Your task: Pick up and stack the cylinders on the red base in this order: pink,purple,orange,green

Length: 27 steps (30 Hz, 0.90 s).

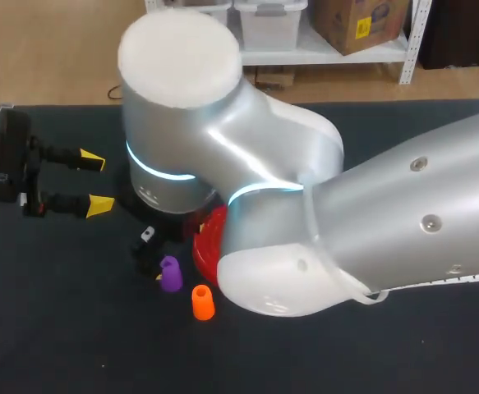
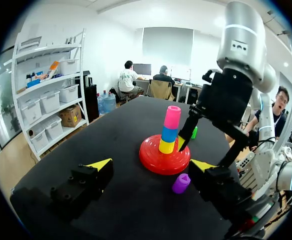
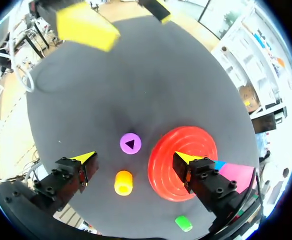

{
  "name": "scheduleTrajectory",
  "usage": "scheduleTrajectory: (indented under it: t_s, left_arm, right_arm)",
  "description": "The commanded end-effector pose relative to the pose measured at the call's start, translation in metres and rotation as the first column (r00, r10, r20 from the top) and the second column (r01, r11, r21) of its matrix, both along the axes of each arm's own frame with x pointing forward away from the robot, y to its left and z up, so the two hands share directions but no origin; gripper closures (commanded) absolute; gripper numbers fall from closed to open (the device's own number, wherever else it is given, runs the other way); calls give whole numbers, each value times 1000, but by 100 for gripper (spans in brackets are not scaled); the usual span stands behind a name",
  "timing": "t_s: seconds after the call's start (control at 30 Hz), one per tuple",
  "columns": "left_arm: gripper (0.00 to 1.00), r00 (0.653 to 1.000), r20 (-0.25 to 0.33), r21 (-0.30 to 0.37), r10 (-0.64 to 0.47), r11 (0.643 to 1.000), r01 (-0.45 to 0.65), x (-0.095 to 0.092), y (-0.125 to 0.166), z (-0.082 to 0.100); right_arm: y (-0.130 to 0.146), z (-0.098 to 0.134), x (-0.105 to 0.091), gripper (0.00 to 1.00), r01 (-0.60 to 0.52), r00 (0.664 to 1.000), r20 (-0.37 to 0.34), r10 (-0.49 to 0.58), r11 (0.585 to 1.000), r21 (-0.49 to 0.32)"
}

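Two claws are on record, both released. The right claw (image 3: 134, 158) hangs above the desk (image 3: 151, 75) with its fingers spread and nothing between the pads. The purple cylinder (image 3: 130, 144) stands directly under it, framed by the two yellow tips and touched by neither. The left claw (image 1: 95, 182) is likewise spread and empty, well apart at about 10 o'clock from the red base (image 1: 210, 238) in the head view.

In that same view the purple cylinder sits near the base rim at about 8 o'clock. The orange cylinder (image 1: 203, 302) lies just beside purple at about 4 o'clock. The pink cylinder (image 2: 172, 116) tops a blue cylinder (image 2: 170, 134) and a yellow cylinder (image 2: 167, 146) on the base. The green cylinder (image 2: 194, 132) rests on the desk beyond the base, on the side away from the left claw.

Assessment: purple is the piece due next. It appears small, hollow and rigid, so it is likely light, with smooth sides that may slip. Recommended hold is across the round flank at mid-height, squeezed squarely, with the axis kept vertical. The triangular bore in its upper face suggests it may need aligning when seated on pink.
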<state>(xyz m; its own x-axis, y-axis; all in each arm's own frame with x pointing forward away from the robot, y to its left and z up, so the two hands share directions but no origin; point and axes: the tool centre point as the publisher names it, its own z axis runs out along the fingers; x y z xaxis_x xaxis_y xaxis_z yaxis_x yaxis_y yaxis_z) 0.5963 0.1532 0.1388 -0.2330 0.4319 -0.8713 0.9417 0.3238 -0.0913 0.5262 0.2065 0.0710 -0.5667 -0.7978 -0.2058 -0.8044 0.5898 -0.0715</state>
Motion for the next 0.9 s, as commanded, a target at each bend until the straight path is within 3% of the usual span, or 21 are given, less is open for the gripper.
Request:
scheduleTrajectory:
  t_s: [0.03, 0.57, 0.77, 0.9]
  left_arm:
    - [0, 1000, 6, -5, 1, 1000, -1, 0, 0, -2]
    - [0, 1000, 6, -5, 1, 1000, -1, 0, 0, -2]
    - [0, 1000, 6, -5, 1, 1000, -1, 0, 0, -2]
    - [0, 1000, 6, -5, 1, 1000, -1, 0, 0, -2]
  right_arm:
    - [10, -7, 3, 0, 20, 1000, 10, -19, 999, -44]
    - [13, -30, 14, 0, 44, 999, 25, -44, 998, -32]
    - [19, -34, 14, 0, 51, 999, -3, -51, 998, -34]
    - [20, -36, 16, 0, 72, 996, -59, -73, 997, -31]
